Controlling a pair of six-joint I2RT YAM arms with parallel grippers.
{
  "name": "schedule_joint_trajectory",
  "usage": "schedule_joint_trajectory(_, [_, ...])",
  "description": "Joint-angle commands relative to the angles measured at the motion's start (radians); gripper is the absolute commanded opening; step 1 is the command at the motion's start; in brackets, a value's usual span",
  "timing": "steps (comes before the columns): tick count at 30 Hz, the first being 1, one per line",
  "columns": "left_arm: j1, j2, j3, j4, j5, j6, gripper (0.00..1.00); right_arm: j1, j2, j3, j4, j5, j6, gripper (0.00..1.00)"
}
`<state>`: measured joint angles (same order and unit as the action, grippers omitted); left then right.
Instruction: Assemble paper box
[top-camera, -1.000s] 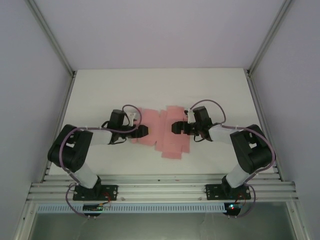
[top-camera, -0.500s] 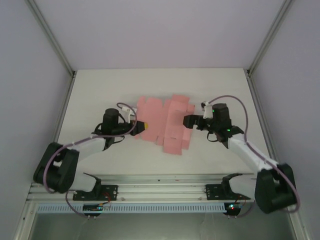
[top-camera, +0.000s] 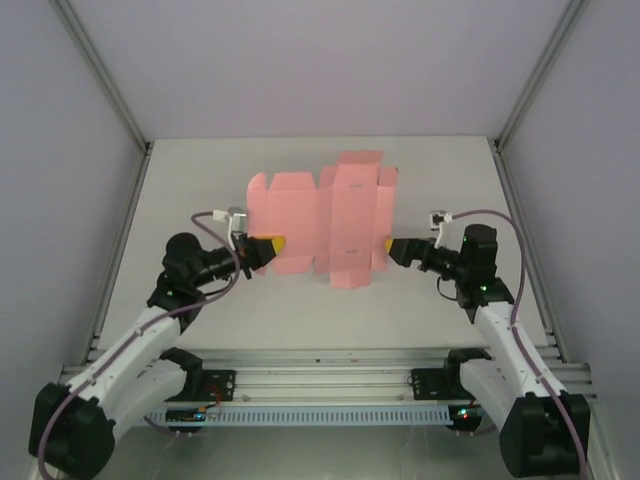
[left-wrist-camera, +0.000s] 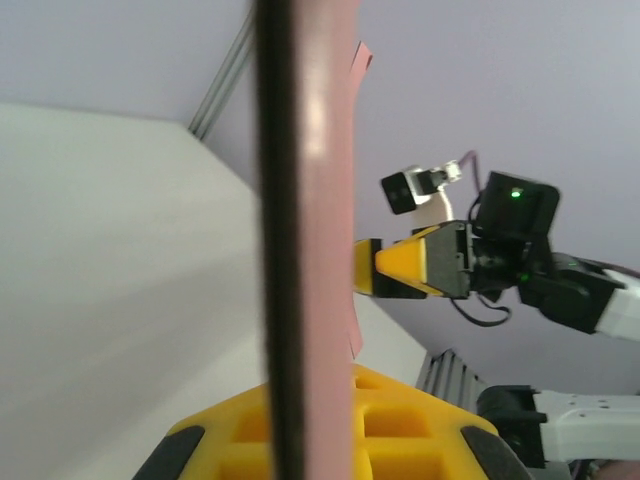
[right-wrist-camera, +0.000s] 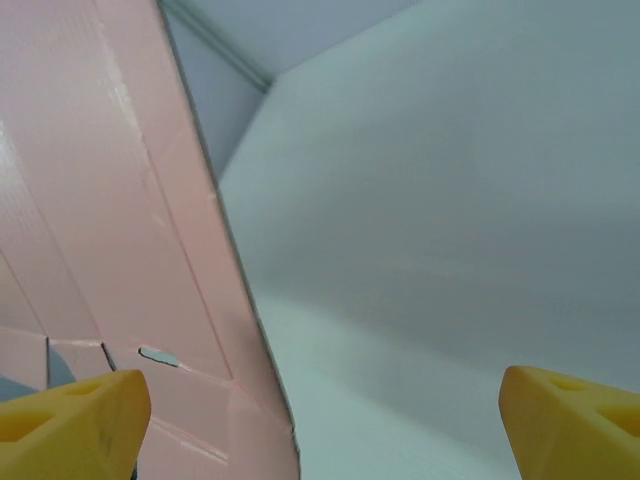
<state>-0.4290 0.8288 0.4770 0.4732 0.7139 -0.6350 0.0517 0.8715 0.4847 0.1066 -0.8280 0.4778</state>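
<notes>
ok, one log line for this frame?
paper box: flat cutout, unfolded | left fingers: shut on its left edge | right fingers: open at its right edge

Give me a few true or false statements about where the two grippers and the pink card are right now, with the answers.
The left gripper is shut on the paper box. True.
The right gripper is clamped on the box. False: its jaws stand open at the card's right edge.
The paper box is a flat, unfolded cutout. True.
Both grippers are at the same edge of the card. False: they are at opposite edges, one left and one right.
</notes>
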Motion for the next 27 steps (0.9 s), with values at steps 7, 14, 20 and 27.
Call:
schedule_joint_trajectory(7, [-0.022, -0.104, -0.023, 0.057, -0.008, -0.065, 0.00, 0.026, 0.065, 0.010, 0.371, -0.233, 0.163, 0.76])
schedule_joint_trajectory(14, [-0.023, -0.103, -0.026, 0.037, -0.030, -0.044, 0.00, 0.060, 0.106, 0.047, 0.363, -0.240, 0.142, 0.16])
schedule_joint_trajectory(20, [-0.023, -0.127, -0.019, -0.129, -0.163, -0.012, 0.60, 0.081, 0.061, 0.099, 0.087, -0.112, -0.068, 0.00])
schedule_joint_trajectory(27, [-0.023, -0.144, 0.090, -0.720, -0.735, -0.007, 1.00, 0.175, 0.122, 0.137, -0.261, 0.111, -0.348, 0.00])
